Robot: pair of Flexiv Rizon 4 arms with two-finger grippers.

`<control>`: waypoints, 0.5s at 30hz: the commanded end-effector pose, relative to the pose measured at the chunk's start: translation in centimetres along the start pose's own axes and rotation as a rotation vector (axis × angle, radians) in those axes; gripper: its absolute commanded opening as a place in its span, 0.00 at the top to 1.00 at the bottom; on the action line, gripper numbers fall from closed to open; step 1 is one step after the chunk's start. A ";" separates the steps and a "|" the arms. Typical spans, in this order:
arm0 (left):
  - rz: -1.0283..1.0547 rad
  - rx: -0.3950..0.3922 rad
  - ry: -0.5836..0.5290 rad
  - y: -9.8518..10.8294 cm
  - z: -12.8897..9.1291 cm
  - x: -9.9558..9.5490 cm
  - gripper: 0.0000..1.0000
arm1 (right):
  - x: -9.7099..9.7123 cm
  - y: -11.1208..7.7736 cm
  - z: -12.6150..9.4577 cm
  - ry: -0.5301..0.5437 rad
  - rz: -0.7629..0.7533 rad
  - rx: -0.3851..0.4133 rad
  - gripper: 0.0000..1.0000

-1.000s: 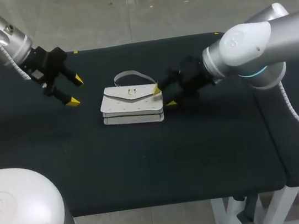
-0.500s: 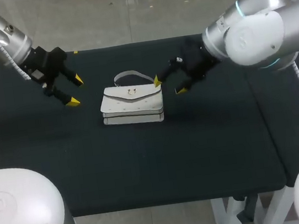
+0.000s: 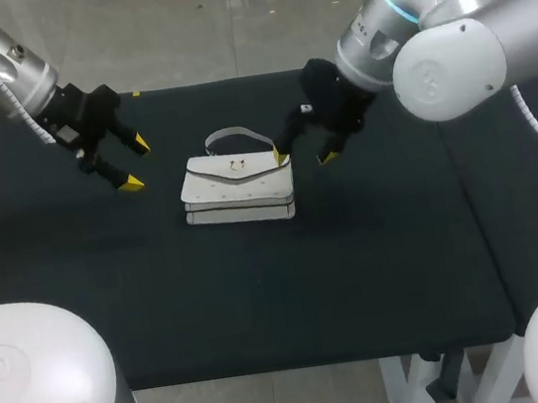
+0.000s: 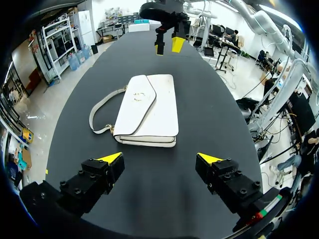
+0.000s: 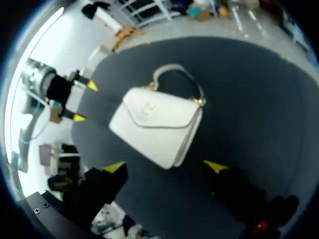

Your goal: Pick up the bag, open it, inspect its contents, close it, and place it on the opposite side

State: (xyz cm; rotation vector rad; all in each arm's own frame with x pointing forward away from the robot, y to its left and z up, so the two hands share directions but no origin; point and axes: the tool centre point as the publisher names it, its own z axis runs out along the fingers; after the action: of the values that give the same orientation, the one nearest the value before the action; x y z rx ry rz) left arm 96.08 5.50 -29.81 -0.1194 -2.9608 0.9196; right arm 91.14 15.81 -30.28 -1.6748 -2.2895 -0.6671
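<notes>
A white bag is seen lying flat on the black surface, approx. midway between the left and right edges and nearer the far edge than the near one. Its flap is closed, w/ a small gold clasp at the flap's centre, and its handle is laid out on the surface toward the far edge. The bag is gripped by neither arm.

The left gripper is held above the surface toward the far-left corner, apart from the bag's left end. Its fingers are spread wide, w/ nothing between them. In the left wrist view the same gripper is shown w/ both yellow tips far apart, and the bag is seen ahead of it, clear of the tips.

The right gripper is placed just beside the bag's right end, on the side toward the far-right corner. Its fingers are likewise spread wide and empty. One yellow tip is seen close to the bag's far right corner in the head view, but contact can't be told there. In the left wrist view the right gripper is seen beyond the bag and apart from it. In the right wrist view the gripper is shown wide, w/ the bag ahead of its tips and the left gripper visible beyond the bag.
</notes>
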 end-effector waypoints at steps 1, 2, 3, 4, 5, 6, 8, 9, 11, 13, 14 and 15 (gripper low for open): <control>0.001 0.003 0.000 0.1 0.1 -0.1 0.00 | 0.2 0.1 0.2 -0.058 0.002 0.001 0.00; 0.001 0.003 0.000 0.1 0.1 -0.1 0.00 | 0.2 0.1 0.2 -0.058 0.002 0.001 0.00; 0.001 0.003 0.000 0.1 0.1 -0.1 0.00 | 0.2 0.1 0.2 -0.058 0.002 0.001 0.00; 0.001 0.003 0.000 0.1 0.1 -0.1 0.00 | 0.2 0.1 0.2 -0.058 0.002 0.001 0.00; 0.001 0.003 0.000 0.1 0.1 -0.1 0.00 | 0.2 0.1 0.2 -0.058 0.002 0.001 0.00; 0.025 -0.011 -0.012 -0.2 0.3 -0.2 0.00 | 0.7 0.3 0.1 -0.062 -0.082 -0.011 0.00; 0.086 -0.015 -0.029 -0.8 0.7 -0.4 0.00 | 1.6 0.6 -0.3 -0.114 -0.201 -0.065 0.00; 0.110 -0.018 -0.038 -1.1 0.9 -0.4 0.00 | 2.1 0.7 -0.5 -0.138 -0.276 -0.082 0.00; 0.157 -0.004 -0.028 -1.6 1.1 -0.4 0.00 | 2.9 0.7 -1.1 -0.188 -0.365 -0.110 0.00; 0.189 0.005 -0.038 -2.1 0.9 -0.5 0.00 | 3.6 0.6 -1.4 -0.220 -0.482 -0.113 0.00; 0.215 0.011 -0.034 -2.3 0.9 -0.5 0.00 | 3.9 0.5 -1.5 -0.246 -0.517 -0.119 0.00; 0.221 0.019 -0.040 -2.5 0.8 -0.6 0.00 | 4.2 0.4 -1.6 -0.273 -0.564 -0.118 0.00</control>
State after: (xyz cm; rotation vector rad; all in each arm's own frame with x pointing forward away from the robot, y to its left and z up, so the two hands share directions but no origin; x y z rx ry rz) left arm 96.62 2.84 -29.17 -0.4278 -3.0179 0.9632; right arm 91.41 18.45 -27.49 -1.4453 -2.6262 -0.7177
